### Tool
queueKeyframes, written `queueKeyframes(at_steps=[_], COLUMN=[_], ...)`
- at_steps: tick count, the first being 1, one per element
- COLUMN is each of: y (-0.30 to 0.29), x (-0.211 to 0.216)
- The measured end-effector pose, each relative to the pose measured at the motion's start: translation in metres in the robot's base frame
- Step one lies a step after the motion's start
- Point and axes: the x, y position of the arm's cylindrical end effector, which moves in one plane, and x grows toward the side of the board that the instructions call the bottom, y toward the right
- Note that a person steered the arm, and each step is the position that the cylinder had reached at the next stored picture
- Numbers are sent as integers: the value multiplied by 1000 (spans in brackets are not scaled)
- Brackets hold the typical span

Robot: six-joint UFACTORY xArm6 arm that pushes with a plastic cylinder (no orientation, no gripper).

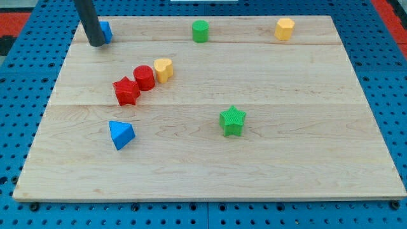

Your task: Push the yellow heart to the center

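Observation:
The yellow heart lies on the wooden board, left of the middle and toward the view's top. It touches a red cylinder, which touches a red star; the three form a diagonal row. My tip is at the view's top left, well away from the heart and right beside a blue block that the rod partly hides.
A green cylinder and a yellow hexagonal block stand near the view's top edge. A green star sits near the board's middle. A blue triangular block lies at the lower left.

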Motion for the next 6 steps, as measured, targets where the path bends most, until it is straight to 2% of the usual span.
queueKeyframes(at_steps=[2, 3, 5, 6], y=[75, 166, 174, 199], x=[69, 82, 83, 83])
